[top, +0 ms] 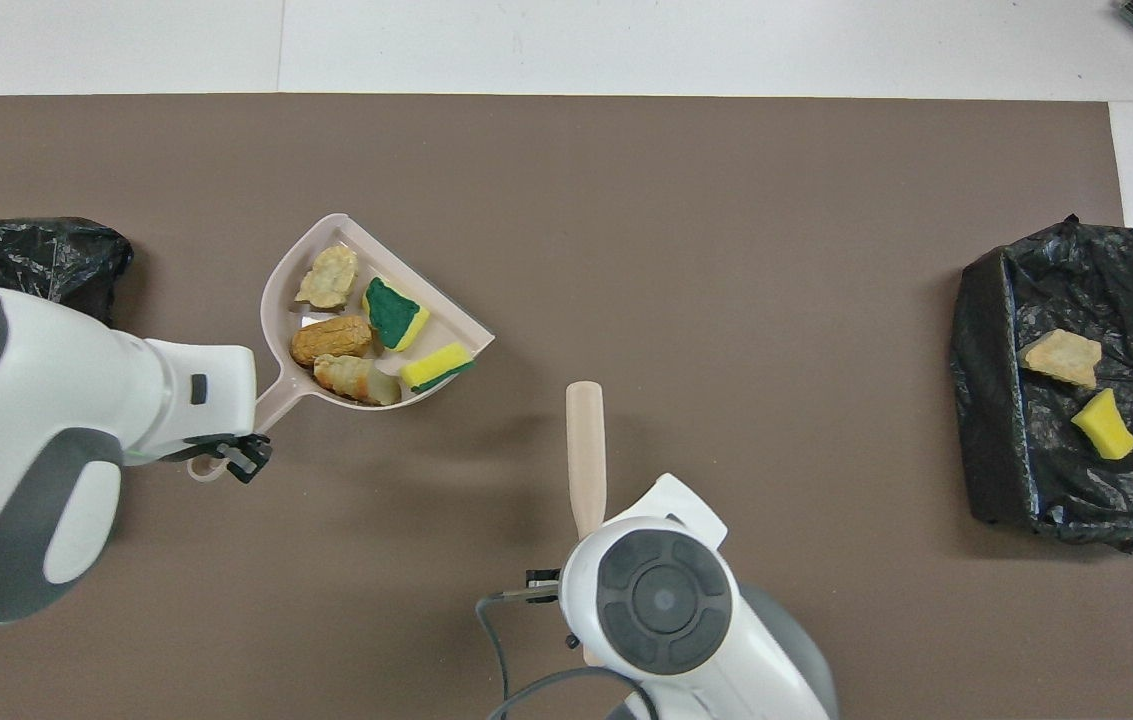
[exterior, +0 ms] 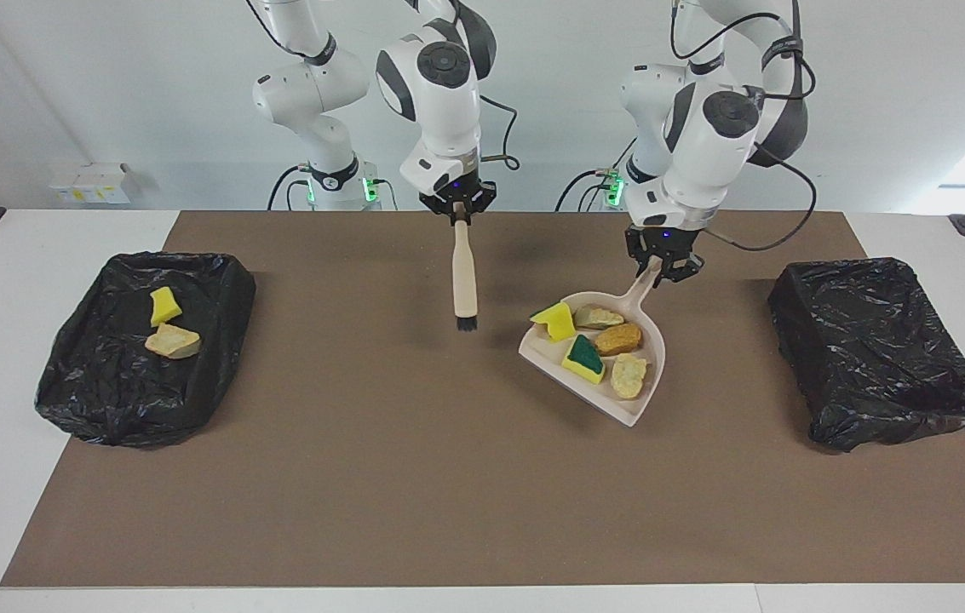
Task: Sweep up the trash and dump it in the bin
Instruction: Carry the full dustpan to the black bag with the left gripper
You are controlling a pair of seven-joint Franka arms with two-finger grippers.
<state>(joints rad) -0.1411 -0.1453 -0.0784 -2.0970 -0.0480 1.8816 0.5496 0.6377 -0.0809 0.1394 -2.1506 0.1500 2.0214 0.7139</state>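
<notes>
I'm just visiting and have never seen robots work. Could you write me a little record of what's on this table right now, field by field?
left gripper: shut on the handle of the beige plastic dustpan, lifted above the brown mat
dustpan load: five scraps, sponge pieces and bread-like lumps
right gripper: shut on the beige hand brush, hanging bristles down over the mat
black-lined bin at the right arm's end: holds two scraps
black-lined bin at the left arm's end: no scraps visible
</notes>
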